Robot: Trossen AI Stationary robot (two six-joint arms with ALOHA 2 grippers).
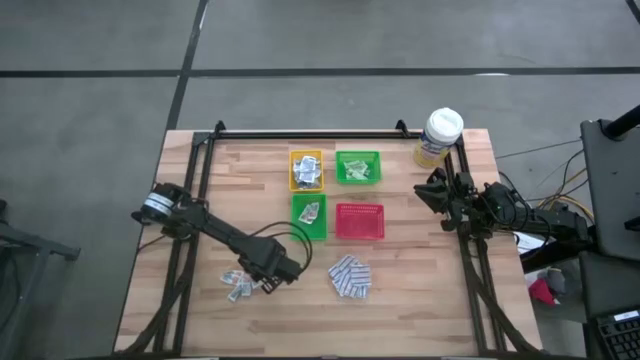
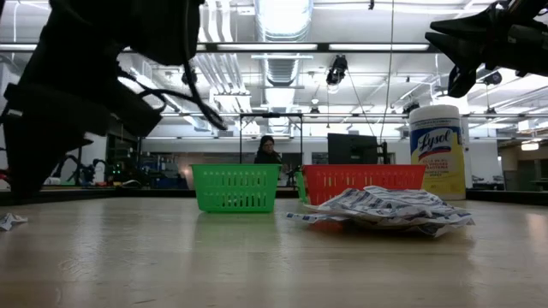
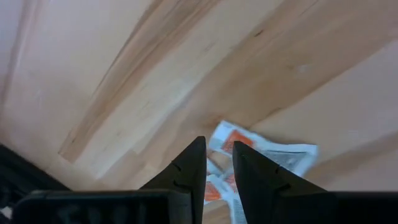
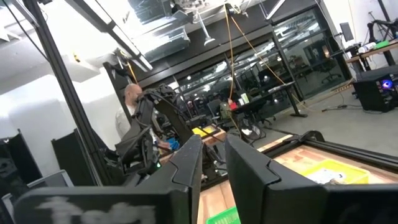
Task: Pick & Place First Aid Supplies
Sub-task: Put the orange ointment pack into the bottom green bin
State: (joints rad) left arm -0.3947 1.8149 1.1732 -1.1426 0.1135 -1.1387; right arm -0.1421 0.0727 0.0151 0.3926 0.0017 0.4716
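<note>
My bench sits in lab or workshop: open ceiling with ducts (image 2: 282,64) and strip lights (image 2: 282,13), glass partitions (image 4: 298,43), monitor (image 2: 351,147), hanging cables (image 4: 239,37), person (image 2: 267,150) at far desk.

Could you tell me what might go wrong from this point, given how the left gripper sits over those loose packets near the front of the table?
1. The left gripper hangs over several overlapping sachets; with its fingers only narrowly apart, it may pinch two at once or none.
2. The pile of blue-and-white pads lies close by; a sweep toward the trays could scatter it.
3. The right gripper waits beside the yellow canister and might knock it.
</note>
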